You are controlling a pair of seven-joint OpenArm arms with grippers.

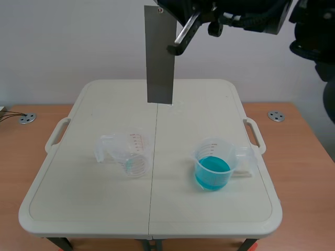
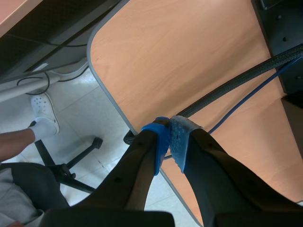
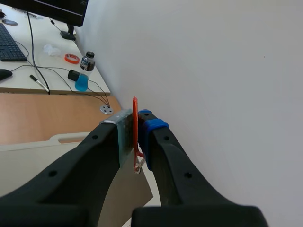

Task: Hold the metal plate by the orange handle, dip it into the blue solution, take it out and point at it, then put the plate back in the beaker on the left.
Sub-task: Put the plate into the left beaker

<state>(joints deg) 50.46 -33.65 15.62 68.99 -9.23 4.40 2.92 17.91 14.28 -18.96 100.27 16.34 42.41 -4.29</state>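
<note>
A long grey metal plate (image 1: 159, 57) hangs upright above the far middle of the white table (image 1: 94, 209). My right gripper (image 1: 170, 9), raised high, is shut on the plate's thin orange handle (image 3: 135, 118), which is pressed between the pads of this gripper (image 3: 136, 132); the plate (image 3: 130, 196) drops away below. An empty clear beaker (image 1: 131, 154) stands left of centre. The beaker with blue solution (image 1: 213, 170) stands to the right. My left gripper (image 2: 169, 137) is shut on nothing and sits off the table over a wooden desk edge; the scene view does not show it.
The white table lies on a wooden desk (image 1: 309, 157) with two metal grommets (image 1: 276, 116). Under my left gripper are a braided hose (image 2: 236, 85), a blue cable, an office chair base (image 2: 71, 165) and a person's leg with a white shoe (image 2: 45, 116).
</note>
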